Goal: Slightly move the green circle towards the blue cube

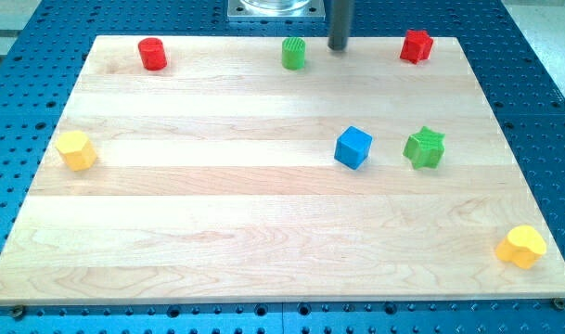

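The green circle, a short green cylinder, stands near the top edge of the wooden board, a little left of centre-right. The blue cube lies lower down, right of the board's middle. My tip is at the end of the dark rod at the view's top, just to the right of the green circle, with a small gap between them. The tip is well above the blue cube in the view.
A green star lies right beside the blue cube. A red cylinder is at top left, a red star-like block at top right. A yellow block sits at the left edge, another yellow block at bottom right.
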Available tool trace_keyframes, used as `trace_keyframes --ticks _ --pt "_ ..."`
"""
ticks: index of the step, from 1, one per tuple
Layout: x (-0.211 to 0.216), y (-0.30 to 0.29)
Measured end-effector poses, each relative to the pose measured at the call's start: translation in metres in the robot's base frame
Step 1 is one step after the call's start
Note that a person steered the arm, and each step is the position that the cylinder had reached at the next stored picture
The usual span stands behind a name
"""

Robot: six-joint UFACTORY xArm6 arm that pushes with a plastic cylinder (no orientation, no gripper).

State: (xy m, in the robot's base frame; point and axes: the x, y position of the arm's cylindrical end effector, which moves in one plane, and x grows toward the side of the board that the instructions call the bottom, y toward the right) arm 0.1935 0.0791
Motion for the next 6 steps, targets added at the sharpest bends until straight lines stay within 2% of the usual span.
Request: trace_keyframes --ticks 1,2,3,4,5,6 --pt "0.028 -0.061" --pt "0.138 -0.119" --pt "0.103 -0.105" --pt "0.152 -0.138" --pt "0.189 -0.137" --pt "0.15 -0.137"
